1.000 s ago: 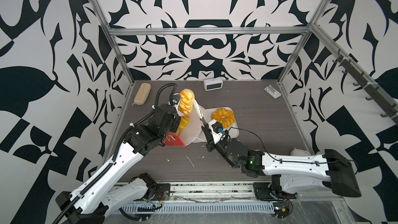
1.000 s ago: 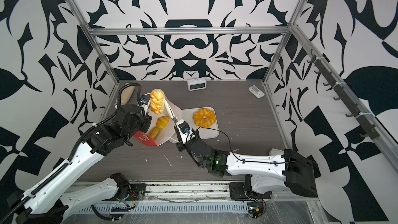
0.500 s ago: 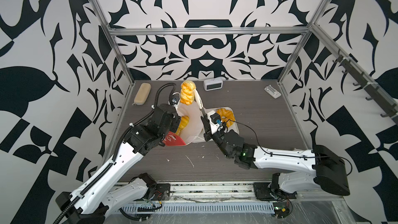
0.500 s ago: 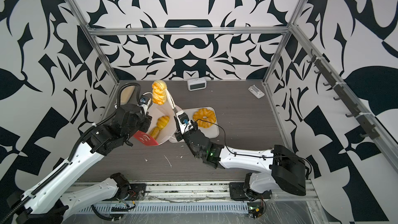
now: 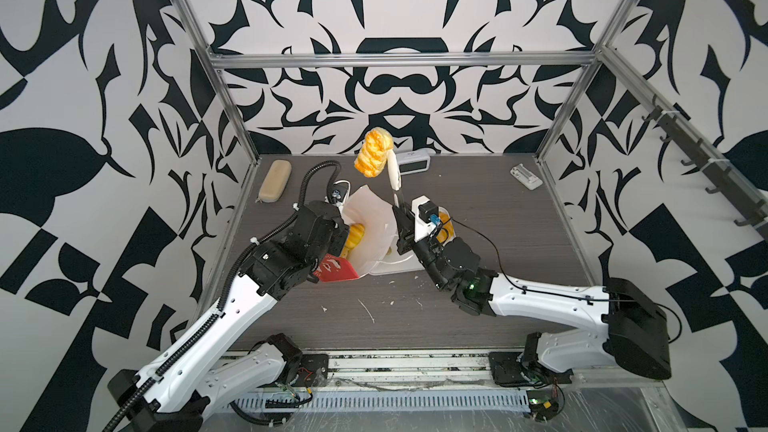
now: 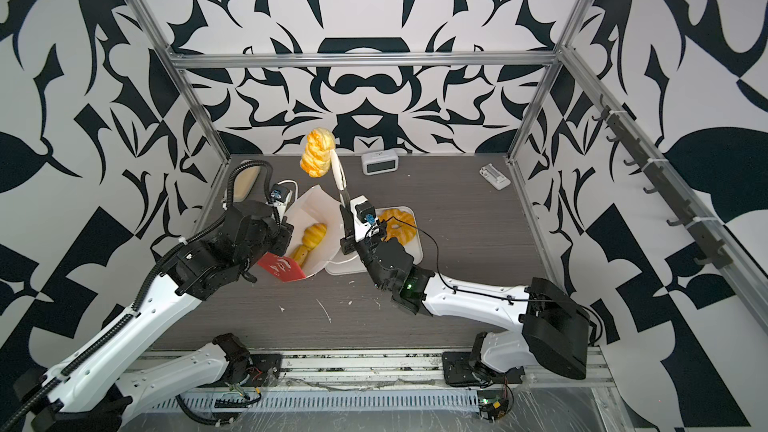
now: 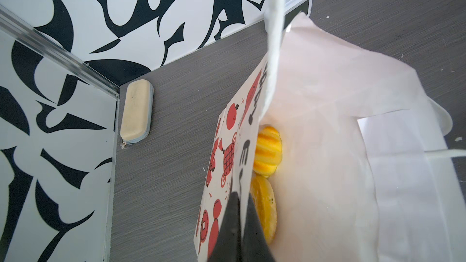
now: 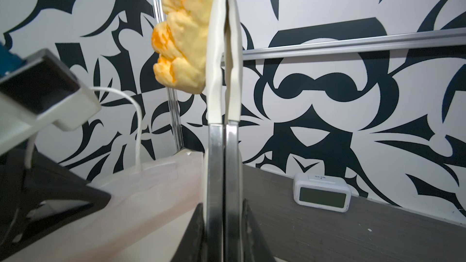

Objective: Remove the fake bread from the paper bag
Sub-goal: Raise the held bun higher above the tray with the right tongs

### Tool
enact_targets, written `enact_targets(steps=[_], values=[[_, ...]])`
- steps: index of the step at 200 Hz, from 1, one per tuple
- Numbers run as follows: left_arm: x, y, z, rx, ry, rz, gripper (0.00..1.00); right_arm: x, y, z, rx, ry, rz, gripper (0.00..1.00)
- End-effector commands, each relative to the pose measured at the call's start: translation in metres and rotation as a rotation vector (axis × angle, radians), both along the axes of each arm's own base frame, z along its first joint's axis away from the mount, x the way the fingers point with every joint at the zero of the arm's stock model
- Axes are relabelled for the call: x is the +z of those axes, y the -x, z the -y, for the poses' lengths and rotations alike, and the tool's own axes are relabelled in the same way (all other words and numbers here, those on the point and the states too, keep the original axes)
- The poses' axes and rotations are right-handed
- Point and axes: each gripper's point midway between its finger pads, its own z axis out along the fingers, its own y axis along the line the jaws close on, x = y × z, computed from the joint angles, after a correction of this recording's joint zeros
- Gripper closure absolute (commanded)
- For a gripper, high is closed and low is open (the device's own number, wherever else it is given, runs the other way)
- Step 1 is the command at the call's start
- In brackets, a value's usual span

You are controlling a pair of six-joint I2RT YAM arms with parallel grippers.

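Both arms reaching in toward the middle, both grippers clamped

My left arm (image 5: 232, 309) stretches in from the near left with its wrist bent downward, the left gripper (image 7: 238, 199) pinched tight on the paper bag (image 7: 222, 152) wall — my right arm (image 5: 540, 301) lies low from the near right, wrist tipped upward, the right gripper (image 8: 223, 205) closed around the tongs (image 8: 223, 147), which stand nearly upright

The dark wood-grain table (image 5: 498, 222) bears a tan case (image 5: 274, 180), a clock (image 5: 412, 163), a white tray (image 6: 345, 268) and the paper bag (image 5: 370, 222).

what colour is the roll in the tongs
Braided roll: pale yellow with orange patches, clearest in the right wrist view.
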Motion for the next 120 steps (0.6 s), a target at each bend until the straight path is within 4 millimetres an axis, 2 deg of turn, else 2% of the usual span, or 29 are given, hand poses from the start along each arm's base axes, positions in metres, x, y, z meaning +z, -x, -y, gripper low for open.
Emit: enact_targets(steps=[1,29,61,120], values=[[-0.001,0.003,-0.001,0.003,0.024,-0.006,1.00,0.050,-0.002,0.003,0.018,-0.164,0.083,1.00],[-0.003,0.004,-0.002,0.007,0.020,-0.013,1.00,0.054,-0.008,0.001,0.018,-0.188,0.096,1.00],[-0.010,0.003,-0.003,0.017,0.003,-0.024,1.00,0.073,-0.010,0.010,0.025,-0.247,0.120,1.00],[-0.019,-0.003,0.003,0.015,-0.008,-0.037,1.00,0.101,-0.001,0.028,0.064,-0.327,0.129,1.00]])
